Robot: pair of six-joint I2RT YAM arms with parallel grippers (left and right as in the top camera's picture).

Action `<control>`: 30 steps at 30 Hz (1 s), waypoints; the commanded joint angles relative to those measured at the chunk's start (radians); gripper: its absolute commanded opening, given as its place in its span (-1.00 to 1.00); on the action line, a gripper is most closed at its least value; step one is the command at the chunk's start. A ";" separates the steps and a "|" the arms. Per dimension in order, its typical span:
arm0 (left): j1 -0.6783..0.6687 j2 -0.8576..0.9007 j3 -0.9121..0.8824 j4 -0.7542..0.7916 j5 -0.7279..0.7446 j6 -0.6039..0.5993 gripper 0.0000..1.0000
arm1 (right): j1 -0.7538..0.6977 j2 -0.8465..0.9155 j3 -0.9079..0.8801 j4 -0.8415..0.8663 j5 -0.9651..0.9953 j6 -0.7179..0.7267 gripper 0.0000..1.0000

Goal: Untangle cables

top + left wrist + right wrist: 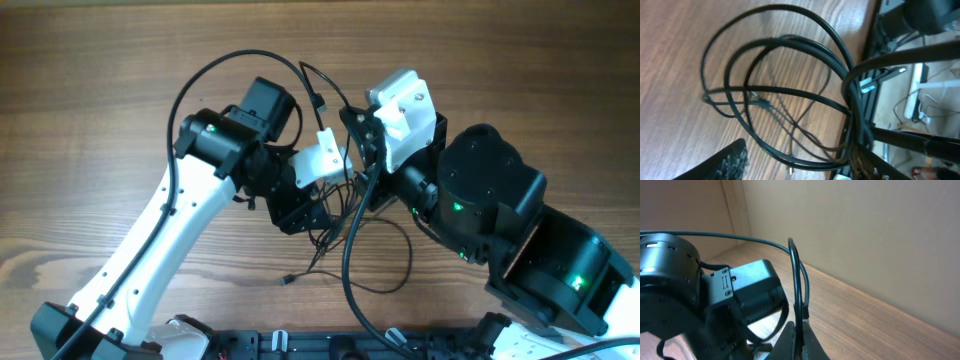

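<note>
**A:** Where are the cables (852, 122)?

**B:** At the middle of the table (100, 60), right where the two arms meet. The overhead view shows thin loops spilling onto the wood below the arms. One small plug (288, 279) lies on the surface just beside them.

**A:** What is the left gripper (800, 167) doing?

**B:** Its fingers stand apart. A ribbed pad (732, 162) shows at the lower left of its own camera and the other finger is far over at the lower right. Several loops fan out above the wood between them and bunch together near the right-hand finger. I cannot tell if that bunch touches it.

**A:** And the right gripper (799, 342)?

**B:** Its fingers are closed together, pinching one thin cable. The cord rises straight out from between the tips and bends sharply back down at its top.
</note>
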 commanded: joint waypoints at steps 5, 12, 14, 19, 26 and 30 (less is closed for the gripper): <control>-0.092 0.003 0.008 -0.003 0.057 0.015 -0.04 | -0.004 -0.002 0.002 0.003 0.011 -0.002 -0.91; -0.108 0.003 0.008 0.020 0.056 0.015 -0.26 | -0.004 -0.002 0.002 0.003 0.011 -0.002 -0.91; -0.108 0.003 0.008 0.021 0.037 0.015 -0.23 | -0.004 -0.002 0.002 0.002 0.011 -0.003 -0.91; -0.108 0.003 0.008 0.020 -0.068 0.010 -0.40 | -0.004 -0.002 0.002 0.002 0.014 -0.003 -0.91; -0.108 0.003 0.008 0.050 -0.062 -0.053 -0.41 | -0.004 -0.002 0.001 0.003 0.230 0.022 -0.91; -0.108 0.003 0.008 0.063 -0.053 -0.053 -0.36 | -0.004 0.002 0.001 0.003 0.394 0.061 -0.91</control>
